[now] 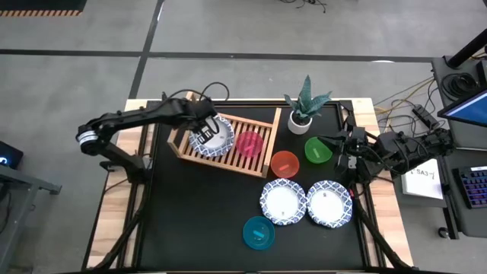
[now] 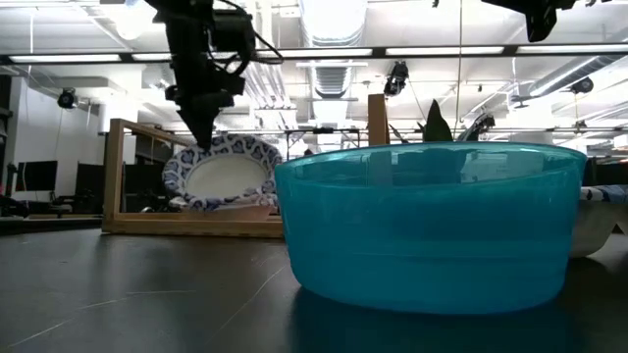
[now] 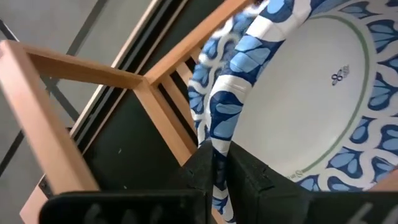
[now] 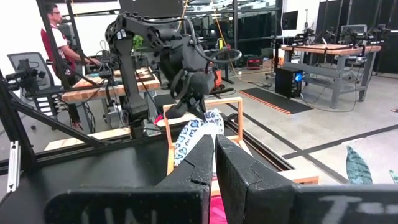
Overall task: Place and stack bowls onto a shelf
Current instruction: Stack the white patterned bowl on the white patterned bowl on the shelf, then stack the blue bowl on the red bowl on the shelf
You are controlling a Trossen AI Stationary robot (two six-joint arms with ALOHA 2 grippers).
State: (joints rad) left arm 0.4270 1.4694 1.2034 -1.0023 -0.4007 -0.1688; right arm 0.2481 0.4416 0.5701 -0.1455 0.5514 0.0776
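The left tool (image 1: 204,134) is clamped on the rim of a wide white bowl with a blue patterned rim (image 1: 215,137), tilted in the light wooden slatted shelf (image 1: 262,156) beside a small pink bowl (image 1: 249,143). Still on the black tabletop (image 1: 198,213): two more patterned bowls (image 1: 283,202), plus red (image 1: 284,164), green (image 1: 318,150) and teal ones (image 1: 259,232). The right tool (image 1: 344,144) waits nearby, fingers nearly together, holding nothing. Most remains.

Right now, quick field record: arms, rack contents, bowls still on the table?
left gripper: shut on the rim of a white blue-patterned bowl, held tilted over the wooden slatted shelf
right gripper: shut, empty, beside the green bowl
on shelf: pink bowl
on table: red bowl, teal bowl, two white blue-rimmed bowls side by side
other: potted plant
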